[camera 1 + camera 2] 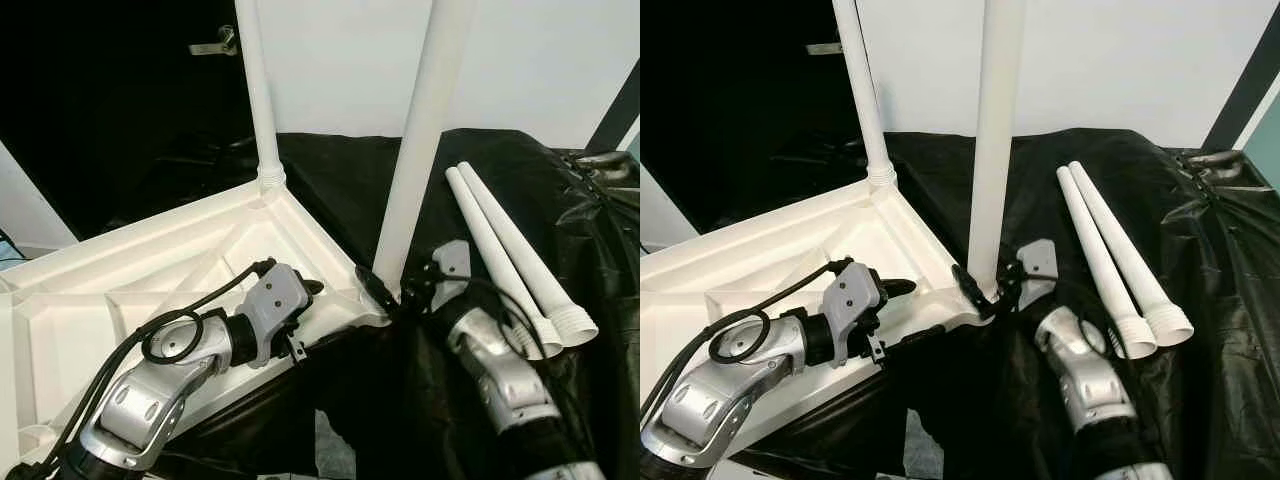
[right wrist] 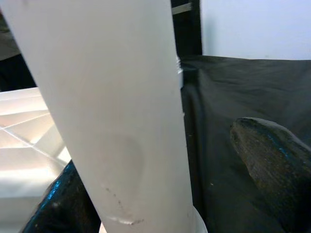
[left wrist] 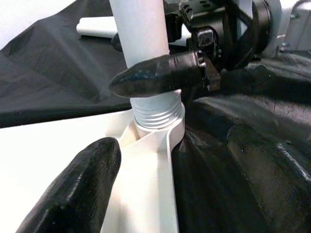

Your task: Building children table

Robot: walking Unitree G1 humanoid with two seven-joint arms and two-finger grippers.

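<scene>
Leg (image 1: 996, 130) top cut off; right tool (image 1: 985, 287) is open around its base.

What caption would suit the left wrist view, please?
Right gripper at a white leg screwed into the tabletop corner.

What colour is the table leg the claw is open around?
White table leg, plain, clearest in the right eye view.

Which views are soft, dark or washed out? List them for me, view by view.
Left eye view: sharp, but the upper-left background is near black and the black cloth shows little detail. Left wrist view: the near fingertips are blurred, while the leg's threaded end is crisp. Right wrist view: the white leg is close, soft and bright, and the finger is out of focus.
</scene>
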